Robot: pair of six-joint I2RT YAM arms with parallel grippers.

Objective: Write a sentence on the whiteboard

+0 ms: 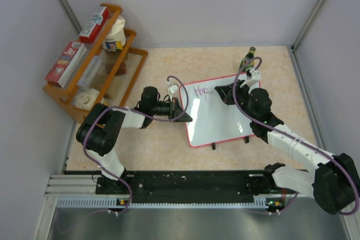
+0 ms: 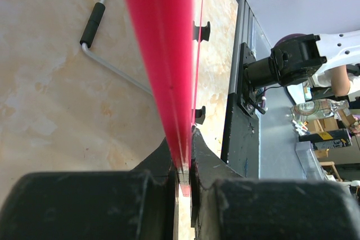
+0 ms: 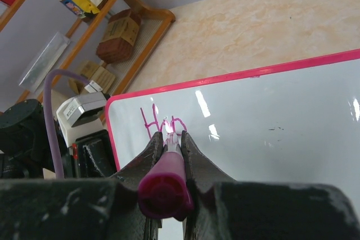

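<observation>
The whiteboard (image 1: 222, 113) stands in the middle of the table, white with a red-pink rim and two black clip feet at its near edge. My left gripper (image 1: 181, 111) is shut on the board's left rim (image 2: 169, 82). My right gripper (image 1: 226, 93) is shut on a purple marker (image 3: 169, 178), its tip touching the board (image 3: 270, 122). The sentence (image 3: 163, 123) shows only as pink letters "Hop" near the board's top left corner, also seen from above (image 1: 201, 91).
A wooden rack (image 1: 95, 66) with boxes and packets stands at the back left. A dark bottle (image 1: 248, 57) stands behind the board at the back. A metal rod with a black grip (image 2: 95, 32) props up the board from behind.
</observation>
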